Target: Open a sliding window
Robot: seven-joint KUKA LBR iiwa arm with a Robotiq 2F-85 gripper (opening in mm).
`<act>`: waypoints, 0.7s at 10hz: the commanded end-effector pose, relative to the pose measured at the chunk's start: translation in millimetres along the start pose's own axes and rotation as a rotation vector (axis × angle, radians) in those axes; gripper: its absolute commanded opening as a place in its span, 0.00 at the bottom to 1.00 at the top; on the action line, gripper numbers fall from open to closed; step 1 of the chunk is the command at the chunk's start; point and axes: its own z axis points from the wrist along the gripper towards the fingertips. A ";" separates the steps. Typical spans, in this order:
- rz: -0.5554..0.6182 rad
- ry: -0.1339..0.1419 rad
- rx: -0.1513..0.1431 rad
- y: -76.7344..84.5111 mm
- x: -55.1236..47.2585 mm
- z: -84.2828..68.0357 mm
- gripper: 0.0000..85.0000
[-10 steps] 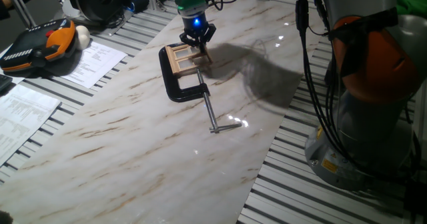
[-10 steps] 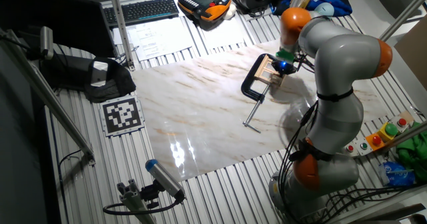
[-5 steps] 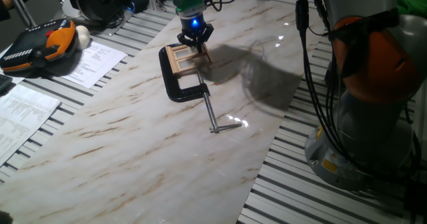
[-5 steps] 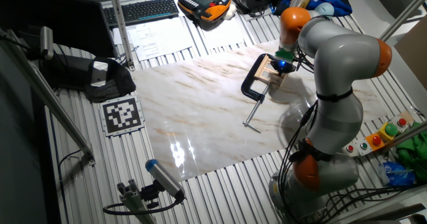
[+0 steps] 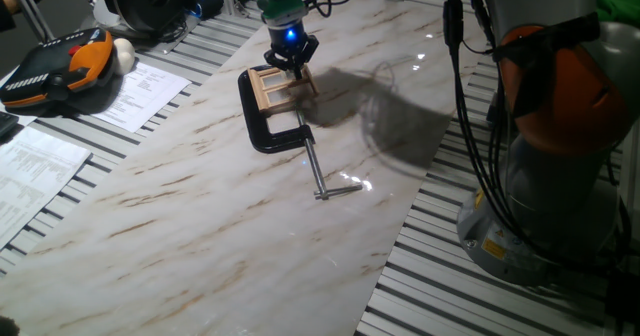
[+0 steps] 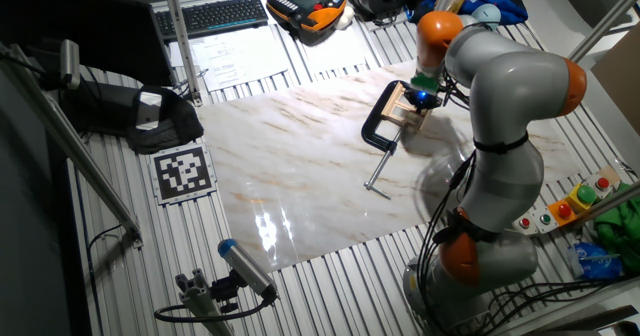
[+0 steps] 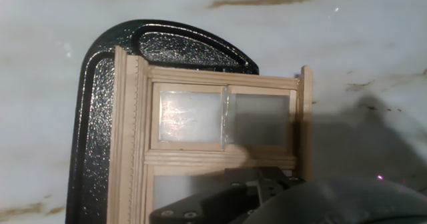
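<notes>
Slightly shifted gripper [image 5: 292, 64] hides sliding window's [image 7: 213, 151] lower panes.

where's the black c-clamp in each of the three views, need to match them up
One fixed view: the black C-clamp lies upper centre on the marble table, screw handle pointing lower right.
The other fixed view: right of centre, in front of the gripper.
Hand view: its curved body fills the left side and top.
Shared landmark: the sliding window, held in the clamp in every view.
</notes>
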 end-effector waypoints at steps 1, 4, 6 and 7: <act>-0.008 -0.001 0.000 0.4 0.1 -0.1 0.00; -0.028 -0.033 -0.027 -0.3 0.5 -1.3 0.00; -0.030 -0.088 -0.067 -0.4 0.5 -1.2 0.00; -0.051 -0.138 -0.071 0.4 0.5 -1.1 0.00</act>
